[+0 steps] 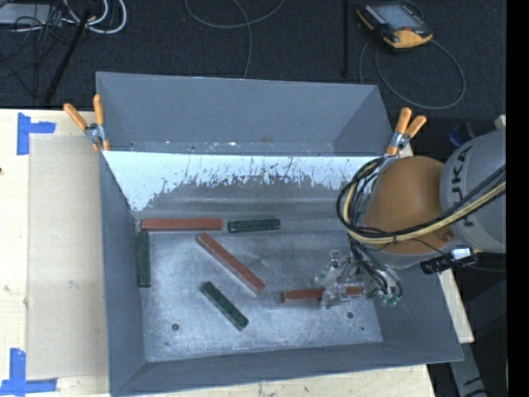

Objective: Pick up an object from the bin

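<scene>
the fingers (334,291) are down at the floor of the bin (248,131), toward its right, closed on the short red bar (299,295), which lies flat and shows on either side of them. from the left, all apart from them, lie the left green bar (144,259) along the wall, the back red bar (182,223), the slanted green bar (223,306) near the front, the long red bar (231,263) slanting through the middle, and the back green bar (254,225) just right of the back red one.
</scene>
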`<state>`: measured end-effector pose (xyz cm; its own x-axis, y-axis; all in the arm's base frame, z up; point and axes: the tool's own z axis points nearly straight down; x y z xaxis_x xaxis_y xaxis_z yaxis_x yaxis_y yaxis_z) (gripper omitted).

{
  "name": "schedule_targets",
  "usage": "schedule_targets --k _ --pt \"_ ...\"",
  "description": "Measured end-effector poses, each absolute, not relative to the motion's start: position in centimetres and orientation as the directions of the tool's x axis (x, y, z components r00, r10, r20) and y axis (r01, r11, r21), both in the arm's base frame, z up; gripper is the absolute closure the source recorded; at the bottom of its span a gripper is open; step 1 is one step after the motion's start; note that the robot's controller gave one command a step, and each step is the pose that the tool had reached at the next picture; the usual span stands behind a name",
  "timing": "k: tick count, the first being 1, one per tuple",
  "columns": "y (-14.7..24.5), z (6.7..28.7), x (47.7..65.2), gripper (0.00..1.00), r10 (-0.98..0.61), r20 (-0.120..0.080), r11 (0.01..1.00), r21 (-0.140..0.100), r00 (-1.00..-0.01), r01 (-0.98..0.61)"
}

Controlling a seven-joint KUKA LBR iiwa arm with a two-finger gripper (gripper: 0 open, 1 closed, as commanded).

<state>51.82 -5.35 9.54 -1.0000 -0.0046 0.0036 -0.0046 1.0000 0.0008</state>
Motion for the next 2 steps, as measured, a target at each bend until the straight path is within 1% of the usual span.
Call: schedule_targets --k 1,2 --pt "-5.3 11.2 51.7 1.00 -0.005 0.009 1.000 0.001 -1.000 -0.005" --pt "-5.3 13.6 51.7 1.00 -0.004 0.008 1.000 0.001 -1.000 -0.004"
